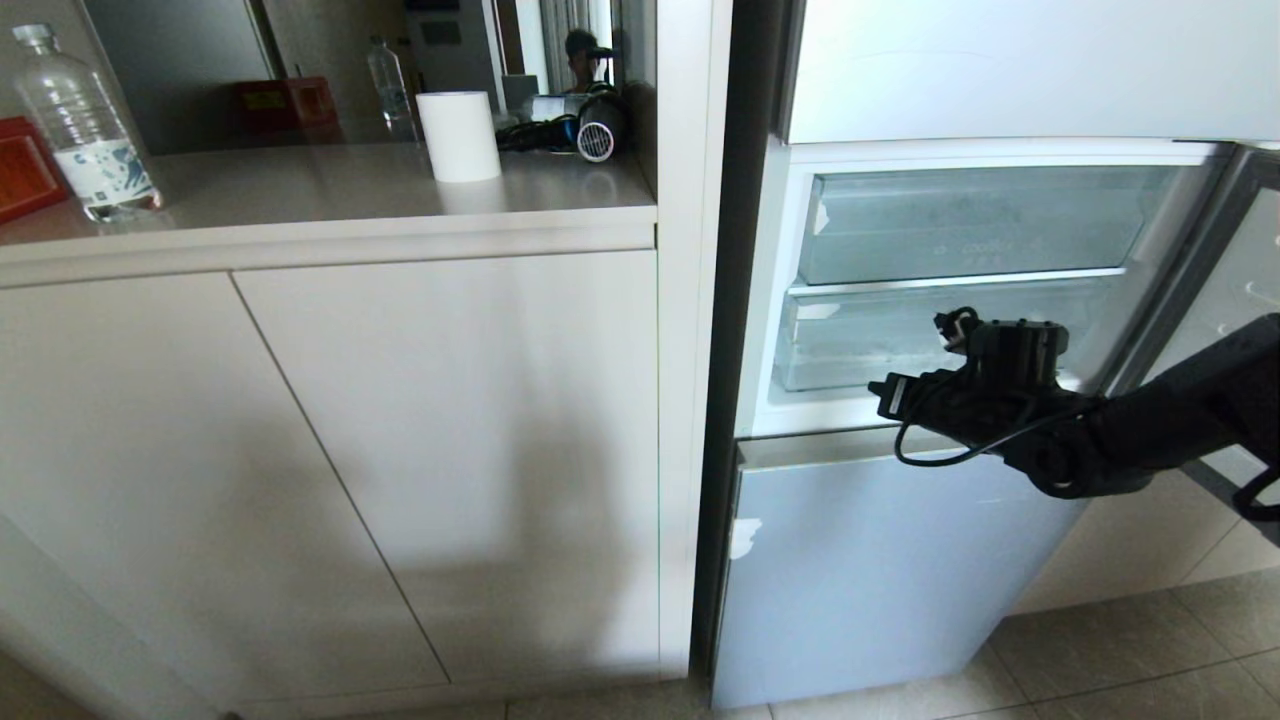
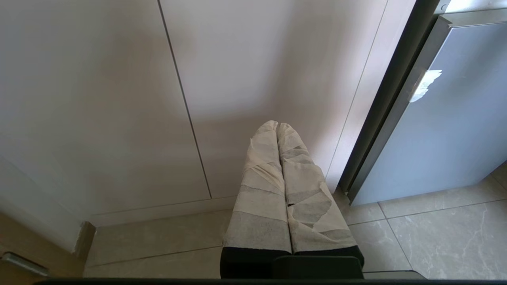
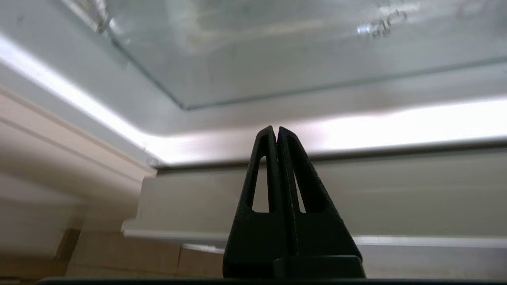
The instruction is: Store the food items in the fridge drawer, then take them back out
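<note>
Reaching right gripper (image 1: 885, 395) jaws closed, fridge drawer (image 1: 850, 345) contents unclear

- Plastic water bottle (image 1: 85, 125), far left on the countertop (image 1: 330, 190), upright.
- White paper roll (image 1: 459, 136) upright, mid counter.
- Black hair dryer (image 1: 590, 128) lying just right of the roll.
- Red box (image 1: 22, 165) at far-left edge, beside the bottle.
- White cabinet doors (image 1: 330, 470) below the counter.
- Blue-grey lower fridge door panel (image 1: 880, 570) at right, white tape scrap (image 1: 743, 536) on its left edge.
- Beige tiled floor (image 1: 1130, 660), near right.
</note>
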Controlling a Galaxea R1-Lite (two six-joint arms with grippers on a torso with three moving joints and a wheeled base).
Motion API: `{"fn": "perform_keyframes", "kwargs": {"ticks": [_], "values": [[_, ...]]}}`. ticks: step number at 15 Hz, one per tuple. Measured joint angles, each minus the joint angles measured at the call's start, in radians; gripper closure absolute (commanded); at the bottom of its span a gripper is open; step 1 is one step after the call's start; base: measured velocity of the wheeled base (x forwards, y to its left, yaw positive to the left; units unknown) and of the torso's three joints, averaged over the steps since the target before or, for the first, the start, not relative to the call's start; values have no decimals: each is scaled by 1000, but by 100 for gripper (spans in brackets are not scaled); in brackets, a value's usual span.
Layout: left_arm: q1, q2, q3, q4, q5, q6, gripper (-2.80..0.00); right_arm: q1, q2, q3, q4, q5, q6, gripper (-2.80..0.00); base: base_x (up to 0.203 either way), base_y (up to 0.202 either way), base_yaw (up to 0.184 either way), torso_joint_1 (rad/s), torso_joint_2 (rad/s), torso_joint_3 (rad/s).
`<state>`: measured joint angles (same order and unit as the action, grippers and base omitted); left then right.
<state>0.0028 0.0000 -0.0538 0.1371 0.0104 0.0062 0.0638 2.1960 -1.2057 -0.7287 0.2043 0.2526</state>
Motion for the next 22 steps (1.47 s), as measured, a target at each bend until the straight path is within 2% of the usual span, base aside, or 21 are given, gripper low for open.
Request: {"fn": "perform_keyframes", "kwargs": {"ticks": [3,6,8,11,14,16,19,22], "values": [[0,0,0,0,0,0,0,-1,-206,182,12,-5,-22,0,0,0,0,0,0,0],[0,0,0,0,0,0,0,-16,-568,388,102,-28,-47,0,0,0,0,0,0,0],[0,0,0,0,0,0,0,-37,-873,529,210,-51,-62,0,0,0,0,0,0,0],[0,0,0,0,0,0,0,-65,-1329,695,437,-114,-107,0,0,0,0,0,0,0],[0,0,0,0,0,0,0,-76,-1741,870,726,-218,-197,0,0,0,0,0,0,0],[0,0,0,0,0,0,0,-75,-1955,979,874,-214,-254,0,0,0,0,0,0,0],[0,0,0,0,0,0,0,-71,-2127,1078,996,-170,-304,0,0,0,0,0,0,0],[0,0,0,0,0,0,0,-70,-2179,1094,989,-173,-294,0,0,0,0,0,0,0]]}}
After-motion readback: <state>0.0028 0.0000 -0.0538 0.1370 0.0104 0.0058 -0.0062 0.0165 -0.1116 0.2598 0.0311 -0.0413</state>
